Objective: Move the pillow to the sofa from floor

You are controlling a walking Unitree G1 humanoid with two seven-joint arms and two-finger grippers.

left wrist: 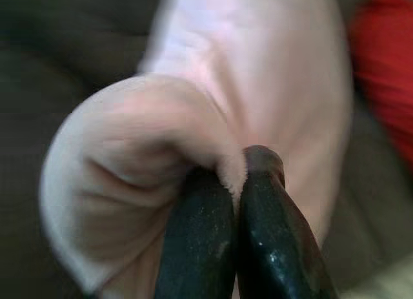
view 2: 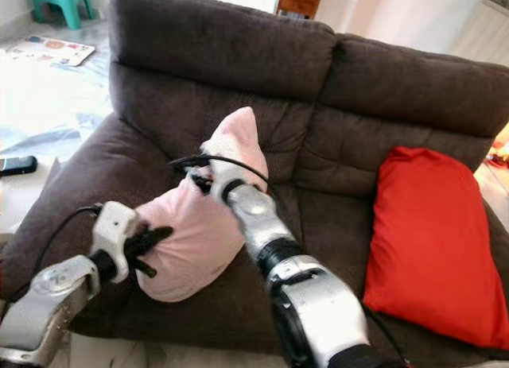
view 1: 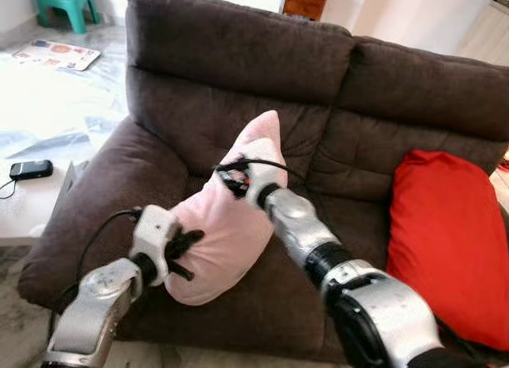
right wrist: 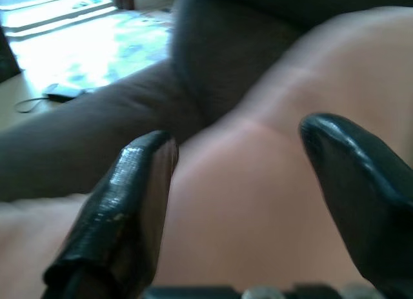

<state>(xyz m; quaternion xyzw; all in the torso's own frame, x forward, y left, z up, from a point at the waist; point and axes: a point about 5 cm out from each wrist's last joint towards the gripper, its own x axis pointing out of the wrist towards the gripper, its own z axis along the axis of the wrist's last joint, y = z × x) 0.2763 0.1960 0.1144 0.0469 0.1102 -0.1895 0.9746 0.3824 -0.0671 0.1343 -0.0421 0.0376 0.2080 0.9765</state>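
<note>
A pale pink pillow [view 1: 231,233] stands tilted over the left seat of the dark brown sofa [view 1: 238,50], its top corner against the backrest. My left gripper [view 1: 187,253] is shut on a fold of fabric at the pillow's lower left; the left wrist view shows the pinched pillow [left wrist: 258,86] between the closed fingers [left wrist: 193,247]. My right gripper [view 1: 238,177] sits at the pillow's upper part. In the right wrist view its fingers [right wrist: 129,195] stand apart, with the pink pillow [right wrist: 258,215] just beyond them.
A red cushion [view 1: 449,233] leans on the sofa's right seat. Left of the sofa, a black phone [view 1: 32,169] lies on a low white surface. Farther back on the floor are a printed mat [view 1: 56,54] and a green stool [view 1: 67,2].
</note>
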